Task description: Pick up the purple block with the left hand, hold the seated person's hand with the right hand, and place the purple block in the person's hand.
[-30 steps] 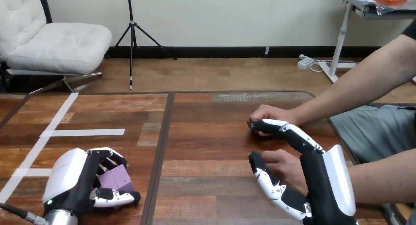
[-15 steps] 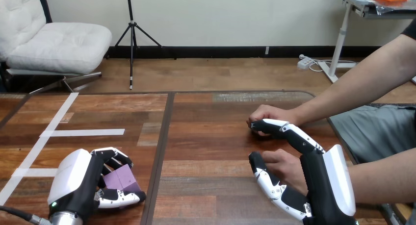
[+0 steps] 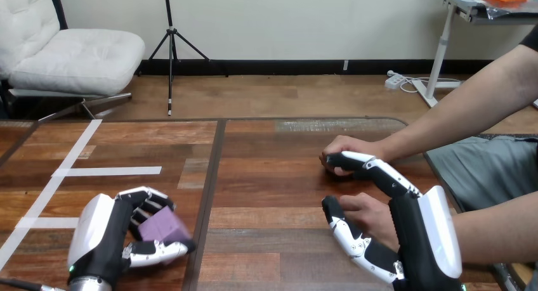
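The purple block (image 3: 162, 227) sits tilted in my left hand (image 3: 101, 231) at the table's near left, with the fingers and thumb curled round it. At the near right, my right hand (image 3: 424, 231) hovers open above the person's nearer hand (image 3: 368, 216). Its thumb (image 3: 346, 235) is held out on the near side and its fingers (image 3: 380, 172) arch over the far side. The fingertips are well above the person's farther hand (image 3: 347, 148), a fist resting on the table.
White tape strips (image 3: 108, 171) mark the wooden table (image 3: 273, 183) at the left. A dark seam (image 3: 209, 196) runs down the table between my two hands. The person's forearms come in from the right edge.
My left hand has shifted a little to the right and turned, tipping the purple block up within its fingers. My right hand and the person's hands have stayed in place.
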`<state>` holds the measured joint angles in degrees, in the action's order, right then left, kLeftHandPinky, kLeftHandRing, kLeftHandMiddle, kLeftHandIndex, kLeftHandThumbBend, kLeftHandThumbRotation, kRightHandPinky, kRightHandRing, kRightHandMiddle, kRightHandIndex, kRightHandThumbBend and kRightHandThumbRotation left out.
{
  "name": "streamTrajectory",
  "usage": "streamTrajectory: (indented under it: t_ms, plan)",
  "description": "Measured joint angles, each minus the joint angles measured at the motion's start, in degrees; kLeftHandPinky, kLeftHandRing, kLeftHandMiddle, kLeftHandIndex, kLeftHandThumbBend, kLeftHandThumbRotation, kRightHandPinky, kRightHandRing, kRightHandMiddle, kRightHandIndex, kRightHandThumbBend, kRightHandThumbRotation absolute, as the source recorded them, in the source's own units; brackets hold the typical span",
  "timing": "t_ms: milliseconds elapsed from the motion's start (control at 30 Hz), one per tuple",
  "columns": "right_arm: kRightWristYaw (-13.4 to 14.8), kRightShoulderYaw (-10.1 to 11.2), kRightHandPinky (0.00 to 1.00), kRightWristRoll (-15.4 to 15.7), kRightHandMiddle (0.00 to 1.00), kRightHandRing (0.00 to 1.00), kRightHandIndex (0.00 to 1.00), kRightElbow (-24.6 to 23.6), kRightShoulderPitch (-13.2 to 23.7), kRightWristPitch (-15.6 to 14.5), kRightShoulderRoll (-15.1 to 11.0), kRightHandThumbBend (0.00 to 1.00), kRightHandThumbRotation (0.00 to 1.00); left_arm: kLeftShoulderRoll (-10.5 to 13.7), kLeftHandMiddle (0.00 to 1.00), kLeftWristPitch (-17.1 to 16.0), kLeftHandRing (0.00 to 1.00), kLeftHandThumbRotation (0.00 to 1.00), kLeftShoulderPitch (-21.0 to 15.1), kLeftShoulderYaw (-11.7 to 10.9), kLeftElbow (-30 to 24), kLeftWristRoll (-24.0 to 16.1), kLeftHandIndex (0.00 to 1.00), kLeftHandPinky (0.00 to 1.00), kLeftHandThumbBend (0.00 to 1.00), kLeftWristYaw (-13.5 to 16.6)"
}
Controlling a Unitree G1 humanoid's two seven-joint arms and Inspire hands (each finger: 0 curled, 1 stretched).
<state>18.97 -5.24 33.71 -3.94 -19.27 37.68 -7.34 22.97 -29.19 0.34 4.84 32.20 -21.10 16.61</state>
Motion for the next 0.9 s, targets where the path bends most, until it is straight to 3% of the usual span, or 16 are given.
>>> streamTrajectory:
  t_ms: [600,900]
  plan:
    - [-2.6,1.8,0.71,-2.3,0.77,0.77,0.74,-0.8,0.0,-0.7,-2.1,0.47,0.1,-4.0,0.46,-8.4,0.39,0.0,0.1,-1.7,0.0,8.4,0.46,0.33,0.73,-4.0]
    - [-3.6,2.9,0.71,-2.2,0.79,0.78,0.76,-2.3,0.0,-2.0,-2.3,0.52,0.08,-6.5,0.47,-12.5,0.41,0.0,0.3,-2.6,0.0,12.0,0.46,0.33,0.74,-5.6]
